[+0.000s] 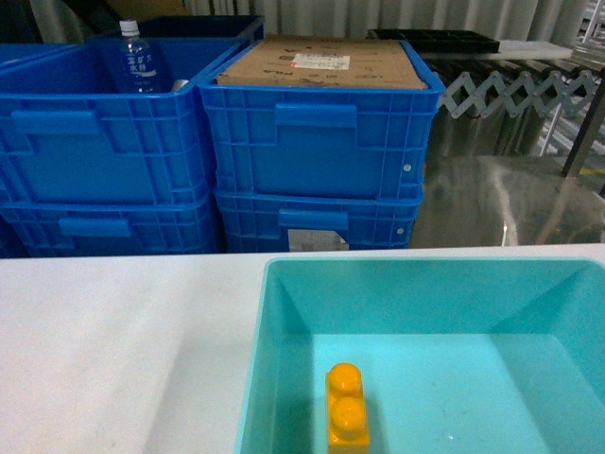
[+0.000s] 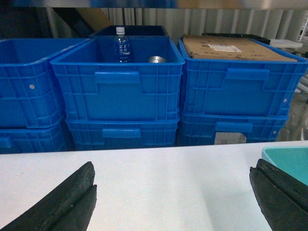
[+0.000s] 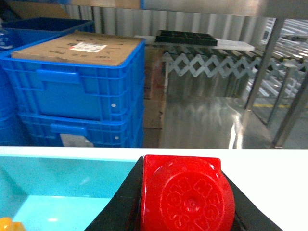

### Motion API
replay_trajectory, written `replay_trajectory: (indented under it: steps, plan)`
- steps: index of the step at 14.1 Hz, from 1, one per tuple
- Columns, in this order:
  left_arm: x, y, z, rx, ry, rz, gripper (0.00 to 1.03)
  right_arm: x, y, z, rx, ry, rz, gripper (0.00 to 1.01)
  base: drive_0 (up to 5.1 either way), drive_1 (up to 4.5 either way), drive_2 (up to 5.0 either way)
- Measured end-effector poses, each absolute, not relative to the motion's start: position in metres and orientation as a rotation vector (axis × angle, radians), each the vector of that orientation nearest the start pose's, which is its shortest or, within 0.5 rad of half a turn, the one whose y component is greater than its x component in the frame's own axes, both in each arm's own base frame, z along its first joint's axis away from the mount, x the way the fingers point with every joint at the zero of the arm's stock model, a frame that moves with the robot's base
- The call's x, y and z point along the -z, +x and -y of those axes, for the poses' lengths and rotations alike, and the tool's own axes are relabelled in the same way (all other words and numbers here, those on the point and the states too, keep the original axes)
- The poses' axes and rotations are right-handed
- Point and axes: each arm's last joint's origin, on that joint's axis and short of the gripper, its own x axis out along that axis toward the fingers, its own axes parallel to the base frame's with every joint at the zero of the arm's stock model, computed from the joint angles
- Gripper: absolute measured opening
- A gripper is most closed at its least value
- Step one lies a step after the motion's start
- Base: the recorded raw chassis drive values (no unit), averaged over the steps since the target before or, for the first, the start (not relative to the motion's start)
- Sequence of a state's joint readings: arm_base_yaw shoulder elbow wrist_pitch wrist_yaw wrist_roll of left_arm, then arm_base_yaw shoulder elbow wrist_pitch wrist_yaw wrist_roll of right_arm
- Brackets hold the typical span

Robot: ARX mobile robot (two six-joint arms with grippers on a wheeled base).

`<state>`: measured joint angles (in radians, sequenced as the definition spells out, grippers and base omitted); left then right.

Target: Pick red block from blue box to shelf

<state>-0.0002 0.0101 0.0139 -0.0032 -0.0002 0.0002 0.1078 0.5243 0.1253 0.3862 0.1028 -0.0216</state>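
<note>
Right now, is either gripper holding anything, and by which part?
The right gripper holds the red block, pinched by its two opposite sides, stud facing the camera. The left gripper is open and empty.

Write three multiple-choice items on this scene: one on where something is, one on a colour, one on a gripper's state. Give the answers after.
1. Where is the red block?
A. in the blue box
B. between the right gripper's fingers
C. on the shelf

2. What colour is the two-stud brick lying in the blue box?
A. orange-yellow
B. green
C. white

3. How does the left gripper stand?
A. shut on a bottle
B. shut on the red block
C. open, holding nothing

Answers: 1 B, the right wrist view shows the block clamped between black fingers. 2 A, the head view shows it orange-yellow. 3 C, the left wrist view shows its fingers wide apart over bare white table.
</note>
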Motion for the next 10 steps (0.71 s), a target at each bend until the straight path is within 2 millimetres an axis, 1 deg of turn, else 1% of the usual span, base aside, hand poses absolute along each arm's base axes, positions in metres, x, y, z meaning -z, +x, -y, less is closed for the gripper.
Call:
replay_trajectory:
  steps: [1, 2, 5, 10]
  plan:
    - [-0.1672, 0.0975, 0.0, 0.0, 0.0, 0.001, 0.98, -0.1838, 0.1258, -0.0001, 0.0, -0.015, -0.005, 0.28, 0.0, 0.0, 0.0]
    - [-0.1671, 0.0975, 0.0, 0.0, 0.0, 0.0, 0.98, -0.1798, 0.1233, 0.0001, 0.001, -0.015, -0.011, 0.28, 0.0, 0.0, 0.0]
    - [-0.1671, 0.0975, 0.0, 0.0, 0.0, 0.0, 0.98, -0.1783, 0.1186, 0.0001, 0.002, -0.015, 0.004, 0.28, 0.0, 0.0, 0.0]
    - [-0.1671, 0.0975, 0.0, 0.0, 0.0, 0.0, 0.98, -0.1775, 0.1186, 0.0001, 0.001, -0.015, 0.002, 0.28, 0.0, 0.0, 0.0]
